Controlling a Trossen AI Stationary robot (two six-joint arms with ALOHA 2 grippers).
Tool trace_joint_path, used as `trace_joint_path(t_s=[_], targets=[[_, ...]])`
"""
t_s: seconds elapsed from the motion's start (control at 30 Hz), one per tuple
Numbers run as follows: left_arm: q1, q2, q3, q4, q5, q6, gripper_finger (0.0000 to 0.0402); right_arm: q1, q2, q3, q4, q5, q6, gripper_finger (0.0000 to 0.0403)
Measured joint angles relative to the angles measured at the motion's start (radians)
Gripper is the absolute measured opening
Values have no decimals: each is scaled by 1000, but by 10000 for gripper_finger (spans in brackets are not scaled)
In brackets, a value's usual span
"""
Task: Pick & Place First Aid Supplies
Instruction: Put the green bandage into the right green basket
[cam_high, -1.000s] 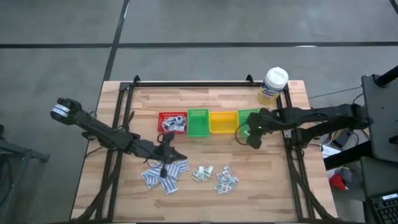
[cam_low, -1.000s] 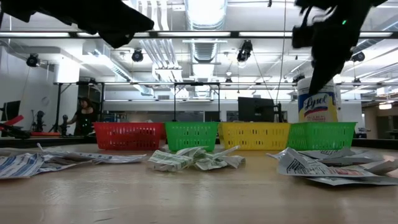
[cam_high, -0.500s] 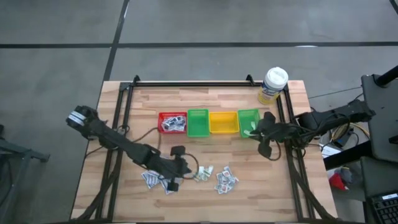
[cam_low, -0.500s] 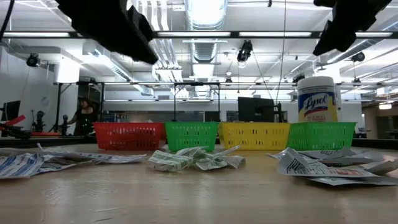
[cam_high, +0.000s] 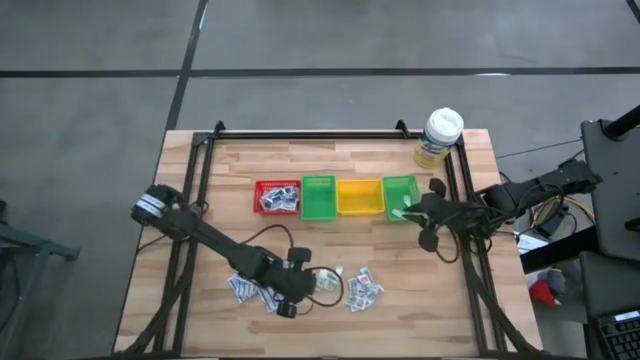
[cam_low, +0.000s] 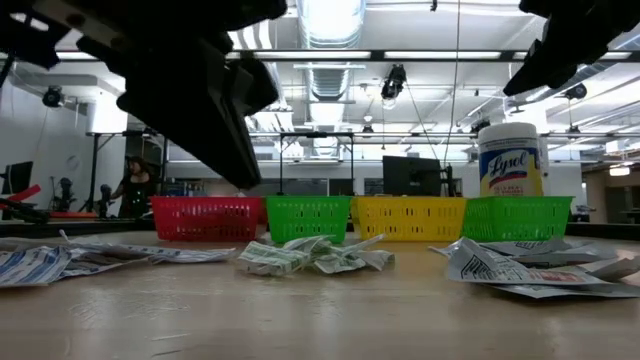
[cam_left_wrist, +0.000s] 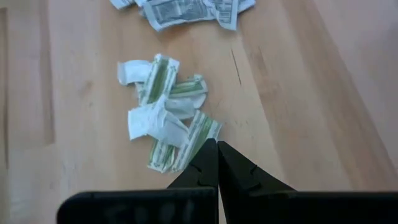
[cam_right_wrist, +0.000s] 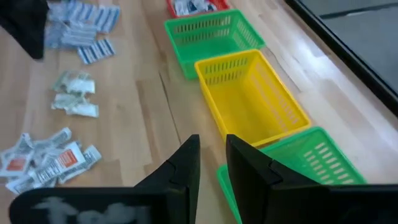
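Nearest on the wooden counter (cam_high: 330, 330), three loose heaps of first aid supplies are lying in a row: a blue-printed packet pile (cam_high: 250, 288) on the left, a green-printed packet pile (cam_left_wrist: 166, 122) in the middle, and an orange-printed packet pile (cam_high: 362, 289) on the right. I cannot count the packets within any heap; they are overlapping too much.

The left tool (cam_left_wrist: 217, 163) is hanging low over the near edge of the green-printed heap, its two fingers pressed together with nothing between them, their tips just beside the nearest green strip.

Farther back, four small bins are standing side by side in one row: a red bin (cam_high: 277, 197) holding several white packets, then a green bin (cam_high: 319, 198), a yellow bin (cam_high: 359, 197) and a second green bin (cam_high: 399, 195) at the right end.

The right tool (cam_right_wrist: 209, 163) is hovering beside that right-hand green bin, its fingers standing a narrow gap apart; nothing is showing between them.

Farthest away, one white-capped bottle (cam_high: 439, 137) with a yellow label is standing at the counter's far right corner. Beyond the counter, one person (cam_low: 132, 187) is standing in the room at the far left.
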Motion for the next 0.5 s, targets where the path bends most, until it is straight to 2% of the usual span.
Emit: trace_joint_path(t_s=[0.27,0.5], targets=[[17,67,71,-77,7,68,0,0,-149,-101,78,-56,19,68],[42,73,75,-88,20,97,10,0,-205,-152,80,-63,28,76]])
